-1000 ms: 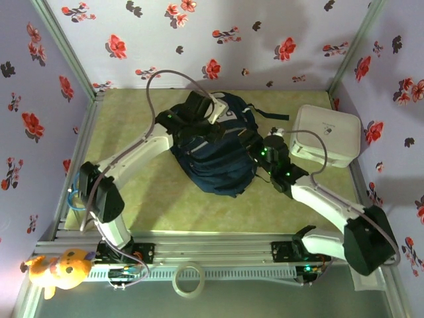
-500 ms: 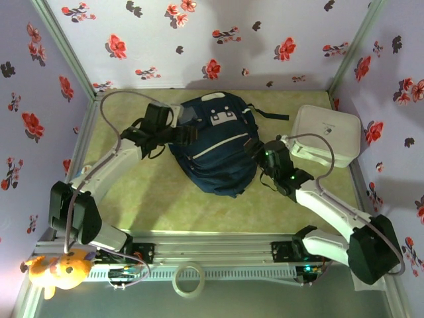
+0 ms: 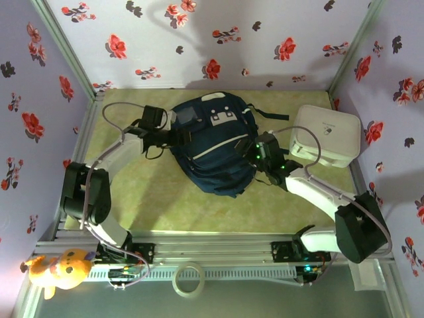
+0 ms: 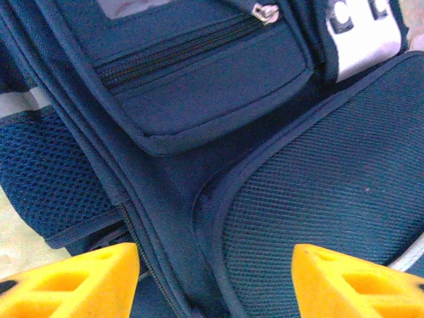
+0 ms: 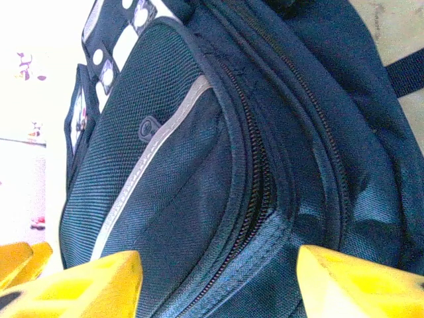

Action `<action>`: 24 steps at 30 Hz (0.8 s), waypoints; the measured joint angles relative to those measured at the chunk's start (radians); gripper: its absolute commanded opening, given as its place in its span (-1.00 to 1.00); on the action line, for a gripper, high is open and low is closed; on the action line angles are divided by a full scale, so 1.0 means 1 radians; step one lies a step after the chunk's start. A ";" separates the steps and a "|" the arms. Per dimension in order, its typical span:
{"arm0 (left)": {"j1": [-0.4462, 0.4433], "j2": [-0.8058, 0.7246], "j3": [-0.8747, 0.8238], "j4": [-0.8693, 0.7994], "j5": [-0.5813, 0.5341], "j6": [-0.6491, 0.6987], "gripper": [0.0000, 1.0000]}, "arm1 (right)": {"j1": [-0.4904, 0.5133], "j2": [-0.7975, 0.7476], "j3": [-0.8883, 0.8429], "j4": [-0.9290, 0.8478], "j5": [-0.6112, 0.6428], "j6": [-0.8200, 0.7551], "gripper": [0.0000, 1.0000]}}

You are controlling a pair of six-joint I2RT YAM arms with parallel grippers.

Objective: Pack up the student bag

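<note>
At the left flank of the large navy-blue fabric backpack (image 3: 213,156), the left hand (image 4: 211,268) stands with its yellow fingers (image 4: 73,278) apart and clamped on nothing, the zipped front pocket (image 4: 199,73) just ahead. At the opposite flank the right hand (image 5: 218,275) is likewise spread and empty, facing the curved zip seams (image 5: 255,192). The two seem set to bracket the bag, ready to steady it or work a zip open for packing. Both arms reach forward and bend inward toward it. The backpack lies flat mid-way across the green desk (image 3: 152,192), with a white rounded-square box (image 3: 328,134) just off its right side.
</note>
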 measured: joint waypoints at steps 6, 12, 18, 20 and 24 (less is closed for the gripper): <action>0.014 0.068 0.032 0.001 0.089 0.000 -0.08 | 0.000 0.035 0.013 0.003 -0.023 -0.007 -0.07; 0.014 0.110 0.056 -0.002 0.129 0.002 -0.27 | 0.000 0.049 0.035 0.006 -0.030 -0.018 -0.20; 0.014 0.119 0.064 -0.005 0.154 0.002 -0.75 | 0.000 0.069 0.046 0.006 -0.030 -0.031 -0.30; 0.015 0.119 0.064 -0.004 0.159 0.004 -0.94 | -0.001 0.078 0.048 0.005 -0.029 -0.036 -0.34; 0.017 0.118 0.050 0.026 0.179 -0.012 -1.00 | -0.018 0.111 0.069 -0.010 -0.030 -0.069 -0.40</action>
